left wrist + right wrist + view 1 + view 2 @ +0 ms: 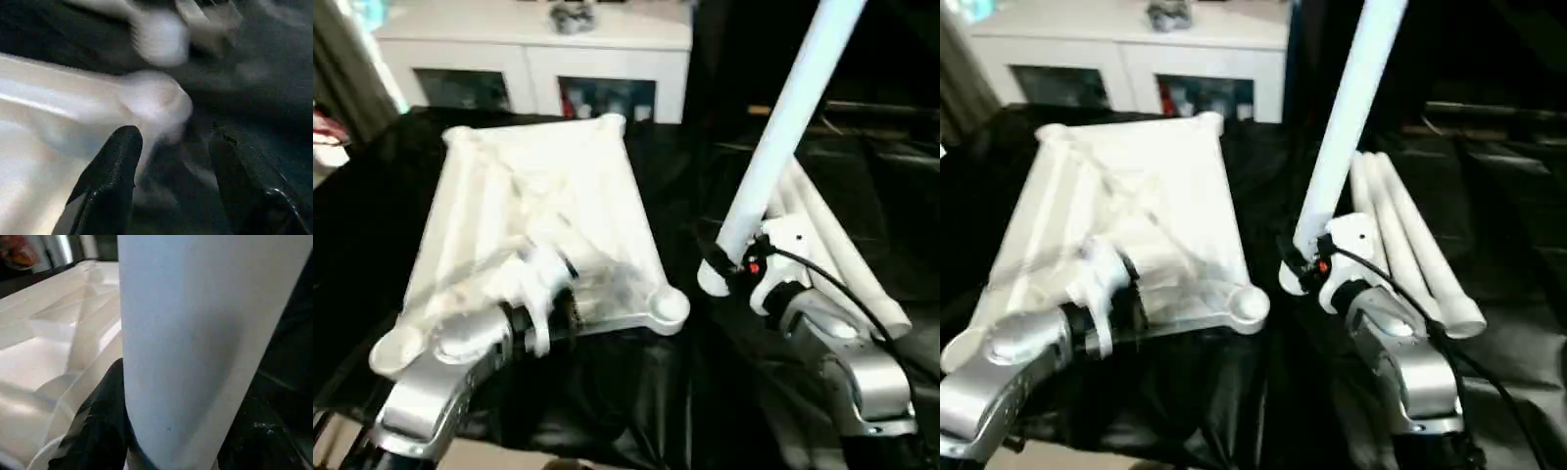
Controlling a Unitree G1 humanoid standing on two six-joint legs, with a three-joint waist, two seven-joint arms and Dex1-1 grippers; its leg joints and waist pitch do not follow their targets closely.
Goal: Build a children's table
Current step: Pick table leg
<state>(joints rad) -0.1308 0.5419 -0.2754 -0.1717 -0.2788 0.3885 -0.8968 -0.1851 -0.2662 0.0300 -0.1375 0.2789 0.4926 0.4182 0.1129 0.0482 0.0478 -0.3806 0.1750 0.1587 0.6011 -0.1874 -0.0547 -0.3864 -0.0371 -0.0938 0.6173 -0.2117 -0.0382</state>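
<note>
The white table top [538, 196] lies upside down on black cloth, its X-ribs up and a round socket at each corner. My left gripper [176, 147] is open at the near edge of the top. One finger [110, 176] stands over the top's rim and the near right corner socket [156, 103] is just ahead. My right gripper [729, 262] is shut on a white leg [783, 127]. That leg stands steeply tilted, its lower end [710, 281] just right of the same socket [666, 308]. A black finger [102, 421] presses on the leg [195, 333].
Other white legs [1410, 245] lie side by side on the black cloth [636, 392] behind my right arm. A white cabinet with glass doors [529, 49] stands behind the work surface. A black cable [842, 294] runs along my right forearm.
</note>
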